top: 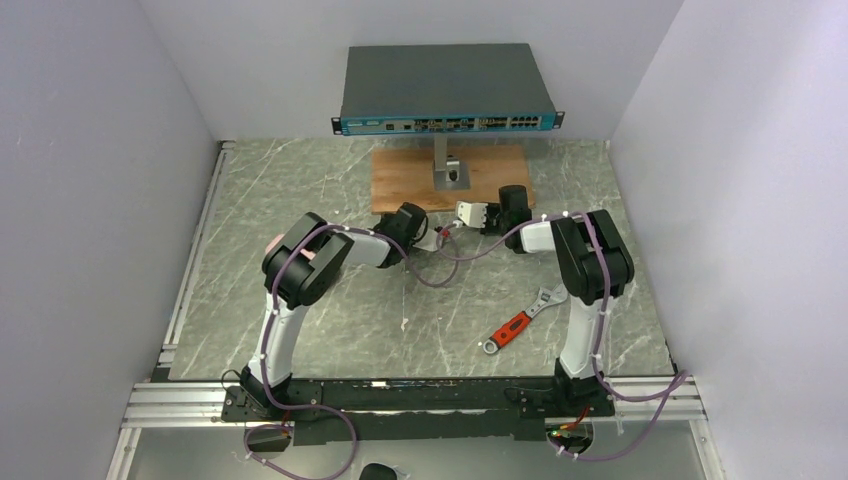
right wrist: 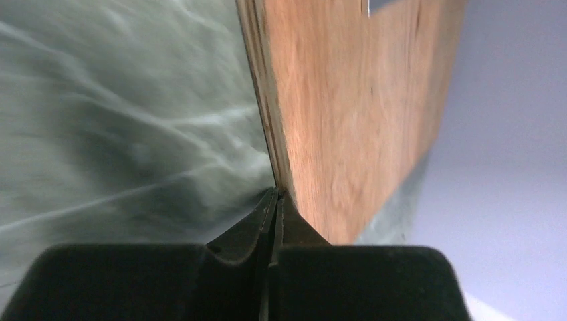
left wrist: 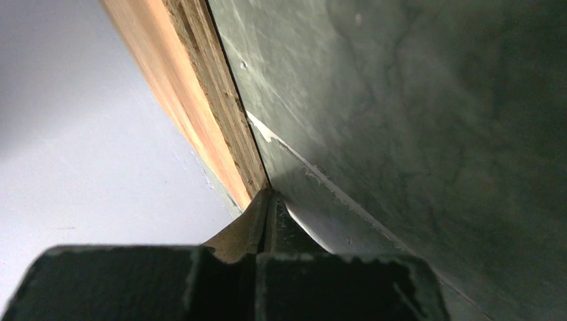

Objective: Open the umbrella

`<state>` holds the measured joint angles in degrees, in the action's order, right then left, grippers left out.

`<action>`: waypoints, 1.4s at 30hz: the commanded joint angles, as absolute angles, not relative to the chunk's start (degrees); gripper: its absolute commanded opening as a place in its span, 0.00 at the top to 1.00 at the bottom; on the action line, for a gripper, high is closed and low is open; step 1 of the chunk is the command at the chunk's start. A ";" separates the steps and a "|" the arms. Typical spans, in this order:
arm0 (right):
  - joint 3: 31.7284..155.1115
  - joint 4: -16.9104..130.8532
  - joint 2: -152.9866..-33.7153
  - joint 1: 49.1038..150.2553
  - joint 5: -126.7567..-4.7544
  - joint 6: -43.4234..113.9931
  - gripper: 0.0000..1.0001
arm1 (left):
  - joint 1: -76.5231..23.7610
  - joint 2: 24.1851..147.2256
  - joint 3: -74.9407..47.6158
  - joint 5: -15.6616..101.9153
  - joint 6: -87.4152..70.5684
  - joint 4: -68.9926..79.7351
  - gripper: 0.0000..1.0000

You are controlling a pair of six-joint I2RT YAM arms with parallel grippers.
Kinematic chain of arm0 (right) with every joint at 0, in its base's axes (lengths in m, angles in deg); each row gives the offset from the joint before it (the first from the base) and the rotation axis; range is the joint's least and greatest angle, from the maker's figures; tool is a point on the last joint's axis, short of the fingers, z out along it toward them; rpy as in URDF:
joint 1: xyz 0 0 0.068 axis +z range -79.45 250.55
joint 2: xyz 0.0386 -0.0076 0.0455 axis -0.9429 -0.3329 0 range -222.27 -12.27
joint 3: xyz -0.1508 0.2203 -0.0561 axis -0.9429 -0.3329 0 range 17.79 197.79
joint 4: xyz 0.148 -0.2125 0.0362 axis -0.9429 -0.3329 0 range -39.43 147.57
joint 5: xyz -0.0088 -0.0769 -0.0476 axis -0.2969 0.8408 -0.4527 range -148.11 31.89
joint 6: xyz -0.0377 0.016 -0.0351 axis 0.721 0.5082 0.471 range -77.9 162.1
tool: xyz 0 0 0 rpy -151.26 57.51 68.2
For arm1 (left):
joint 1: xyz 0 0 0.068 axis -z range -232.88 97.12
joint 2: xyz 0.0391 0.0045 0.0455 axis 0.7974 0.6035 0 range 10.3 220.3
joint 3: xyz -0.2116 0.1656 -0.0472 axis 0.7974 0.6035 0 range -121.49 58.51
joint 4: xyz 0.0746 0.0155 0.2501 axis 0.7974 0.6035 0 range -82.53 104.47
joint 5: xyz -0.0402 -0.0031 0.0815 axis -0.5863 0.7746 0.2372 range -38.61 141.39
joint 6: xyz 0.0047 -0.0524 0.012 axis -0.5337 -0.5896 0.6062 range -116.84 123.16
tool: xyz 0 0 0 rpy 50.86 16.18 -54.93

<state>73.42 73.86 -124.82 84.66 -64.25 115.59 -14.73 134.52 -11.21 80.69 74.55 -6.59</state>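
The left arm looks nearly still and the right one is moving, the left gripper (left wrist: 266, 208) and right gripper (right wrist: 276, 204) with jaws pressed together on nothing by the board (top: 400, 185); the umbrella (top: 316, 256) is perhaps that pinkish patch under the left elbow.

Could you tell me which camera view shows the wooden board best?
The top view: the wooden board shows almost whole, a metal stand on it. Both wrist views catch only its layered edge and part of its face, close up.

Bench (top: 350, 340): grey-green marbled top, aluminium rail (top: 400, 400) along near edge. Pale, bare walls (top: 90, 200) close in left, back, right. Plywood board (top: 400, 185) at far edge, centre; metal stand (top: 447, 172) on it carries a network switch (top: 445, 85). Soft, even light.
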 commanded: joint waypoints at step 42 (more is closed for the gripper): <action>62.98 34.44 -66.32 90.08 -77.47 73.30 0.00 | -81.32 93.25 -6.78 21.37 32.65 55.51 0.00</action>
<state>62.52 34.58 -67.69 89.91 -73.56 76.38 -76.13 82.94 1.51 28.89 36.39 54.39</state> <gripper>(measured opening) 0.994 0.996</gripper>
